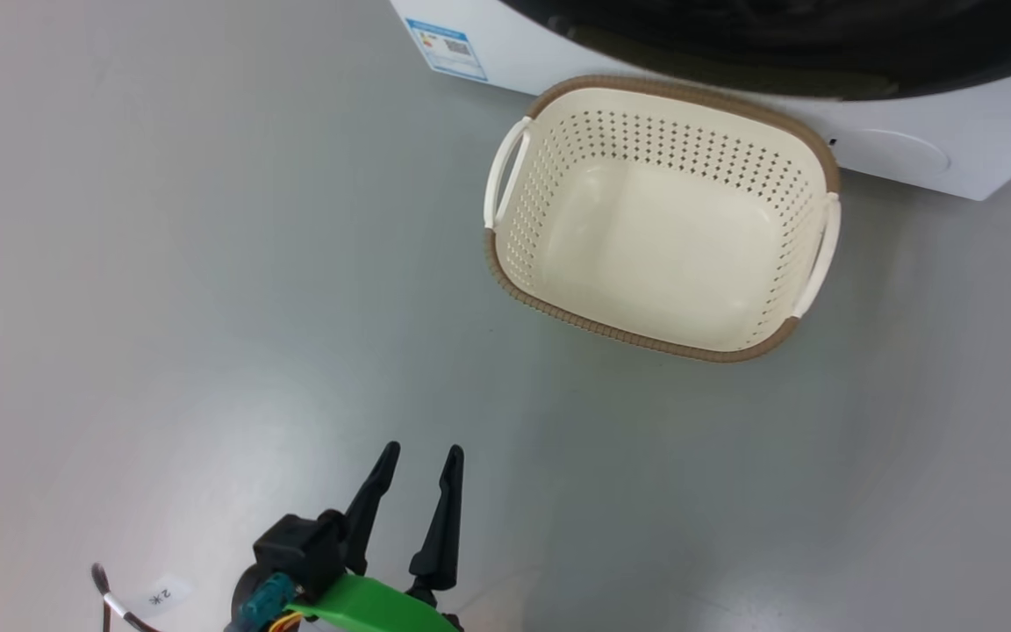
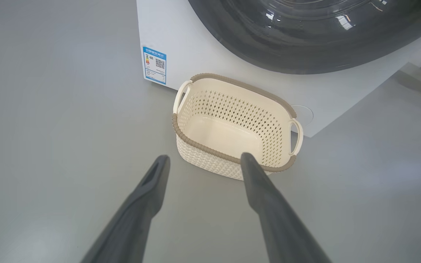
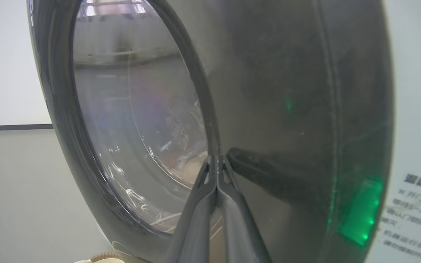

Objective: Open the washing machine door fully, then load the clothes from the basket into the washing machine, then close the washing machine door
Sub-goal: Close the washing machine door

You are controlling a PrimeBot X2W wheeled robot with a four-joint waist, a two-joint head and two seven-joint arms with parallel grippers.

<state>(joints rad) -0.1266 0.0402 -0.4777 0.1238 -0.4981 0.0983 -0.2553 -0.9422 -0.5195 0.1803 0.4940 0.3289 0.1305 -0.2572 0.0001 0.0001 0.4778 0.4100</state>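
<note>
The left gripper point(image 1: 423, 452) has two long tapered black fingers point(image 1: 446, 518) on a black block point(image 1: 299, 549), with a bright green plastic plate point(image 1: 365, 607), a teal plug point(image 1: 261, 601) with yellow-orange wires point(image 1: 284, 623), and a white-tagged dark cable point(image 1: 103, 590).

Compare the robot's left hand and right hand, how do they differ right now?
The left hand is open, fingers spread; the right hand is shut, fingers pressed together. The left hand hangs above the floor short of the basket; the right hand's tips are at the glossy washing machine door. Both have long dark fingers, holding nothing.
</note>
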